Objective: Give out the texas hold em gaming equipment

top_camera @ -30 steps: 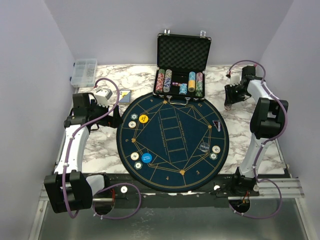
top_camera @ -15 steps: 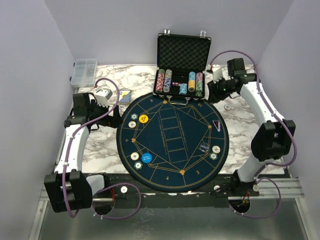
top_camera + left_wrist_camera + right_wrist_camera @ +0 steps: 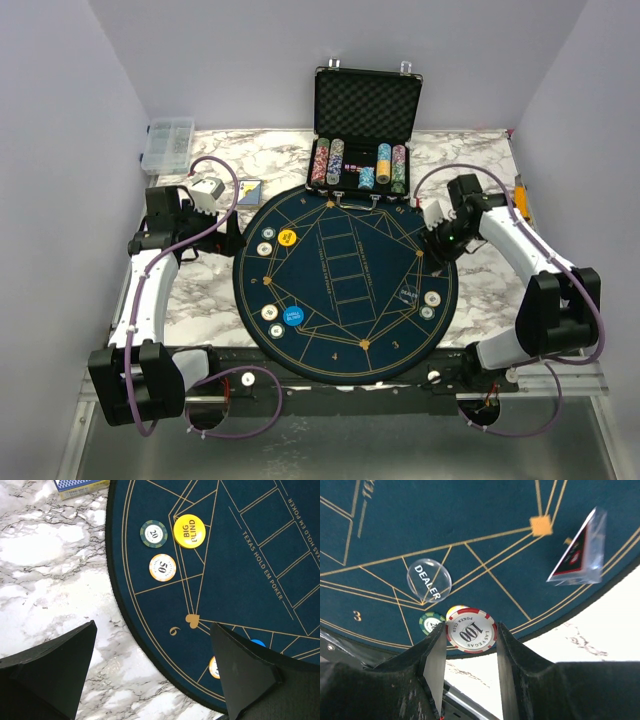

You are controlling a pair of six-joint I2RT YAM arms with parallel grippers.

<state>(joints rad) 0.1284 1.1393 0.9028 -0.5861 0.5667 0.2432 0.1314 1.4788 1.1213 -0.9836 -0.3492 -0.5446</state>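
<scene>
In the right gripper (image 3: 470, 636), chip (image 3: 470, 630) marked "100 LAS VEGAS"

The left arm (image 3: 150, 285) stretches forward from its base, wrist turned inward, and the left gripper (image 3: 154, 630) hangs with its jaws spread wide, nothing between them. The right arm (image 3: 515, 240) bends back inward from its elbow; the right gripper (image 3: 470, 630) pinches a red-and-white chip (image 3: 470, 631) between both fingers
</scene>
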